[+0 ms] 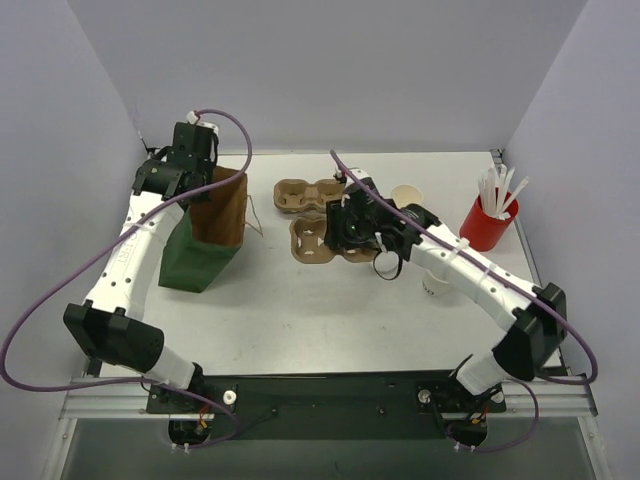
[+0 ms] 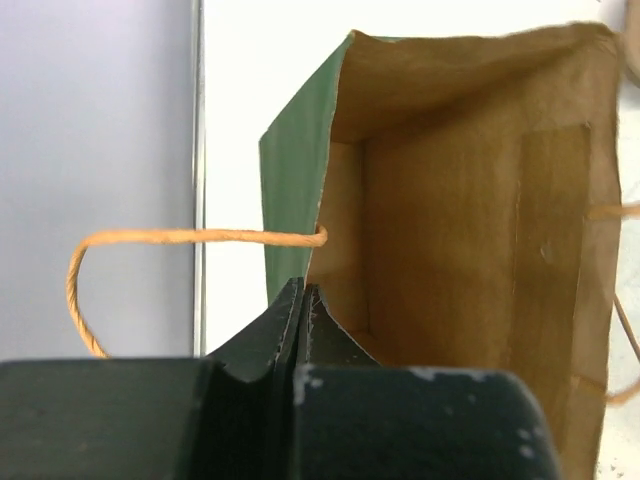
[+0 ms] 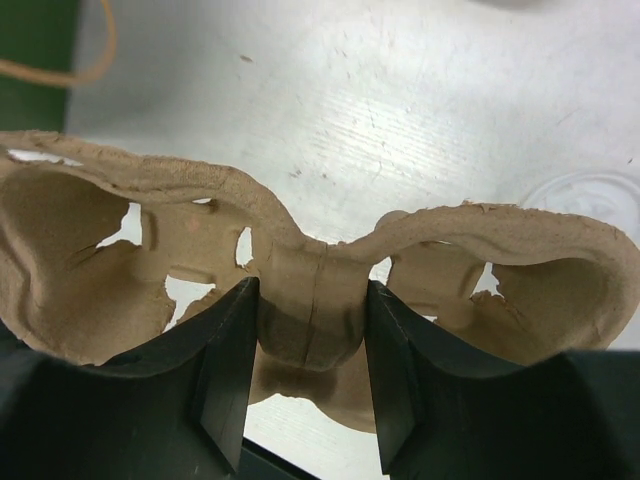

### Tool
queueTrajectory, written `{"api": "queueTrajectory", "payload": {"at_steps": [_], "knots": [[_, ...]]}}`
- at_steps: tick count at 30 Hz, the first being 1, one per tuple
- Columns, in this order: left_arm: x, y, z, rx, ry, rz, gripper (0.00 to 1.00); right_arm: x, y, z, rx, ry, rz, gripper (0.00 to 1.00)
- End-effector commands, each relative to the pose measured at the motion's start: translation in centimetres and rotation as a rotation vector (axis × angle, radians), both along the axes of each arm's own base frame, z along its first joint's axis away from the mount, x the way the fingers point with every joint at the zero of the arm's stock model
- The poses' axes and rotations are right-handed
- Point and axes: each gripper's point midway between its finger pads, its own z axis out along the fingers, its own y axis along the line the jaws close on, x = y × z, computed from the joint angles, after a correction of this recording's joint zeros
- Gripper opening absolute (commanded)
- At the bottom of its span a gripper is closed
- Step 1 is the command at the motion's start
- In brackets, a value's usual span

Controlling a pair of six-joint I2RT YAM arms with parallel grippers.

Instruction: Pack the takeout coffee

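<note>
Top view: the left end effector [image 1: 200, 178] sits at the upper left of the frame, at the rim of a green paper bag [image 1: 200, 255] that stands open on the table [image 1: 300, 320]. The right end effector [image 1: 345, 228] is at the centre, over the lower carrier [image 1: 312, 242]. The upper carrier [image 1: 300, 194] lies just above it in the frame. The first takeout cup [image 1: 407, 194] stands right of the carriers, apart from them. The second takeout cup [image 1: 436, 284] stands lower in the frame and is partly hidden under the right arm [image 1: 480, 280]. Neither cup is in a carrier or in the bag. A red cup [image 1: 486, 226] of white sticks stands at the right.

Left wrist view: the left end effector [image 2: 300, 312] is clenched on the paper bag [image 2: 450, 230], pinching the bag's green side wall between its fingers [image 2: 262, 335]. The brown inside of the bag shows. A twine handle [image 2: 150, 237] loops out to the left.

Right wrist view: the right end effector [image 3: 308, 365] grasps the lower carrier [image 3: 310, 300] by its narrow middle ridge, one of the fingers [image 3: 225, 370] pressed to each side. A round whitish lid [image 3: 592, 190] shows at the right edge, on the table [image 3: 450, 90]. A strip of the green bag [image 3: 30, 50] fills the upper left corner.
</note>
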Motion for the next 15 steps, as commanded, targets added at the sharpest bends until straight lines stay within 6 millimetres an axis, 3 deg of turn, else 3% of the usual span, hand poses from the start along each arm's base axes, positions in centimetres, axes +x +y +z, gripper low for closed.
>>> {"api": "queueTrajectory", "payload": {"at_steps": [1,5,10,13,15], "knots": [[-0.2,-2.7,0.5,0.018,-0.003,-0.118,0.0,1.1,0.3,6.2,0.157,-0.235,0.029,0.38],[-0.8,-5.7,0.2,-0.031,-0.003,-0.221,0.0,1.0,0.1,10.2,0.236,-0.379,0.058,0.38],[-1.6,-7.5,0.2,-0.106,-0.029,-0.298,0.0,0.2,1.6,14.4,0.339,-0.481,0.164,0.38],[-2.1,-8.5,0.2,-0.148,-0.041,-0.349,0.0,-1.2,3.4,16.0,0.436,-0.52,0.264,0.38],[-2.4,-9.0,0.3,-0.173,-0.047,-0.378,0.0,-1.8,4.1,16.1,0.456,-0.531,0.308,0.38]]}}
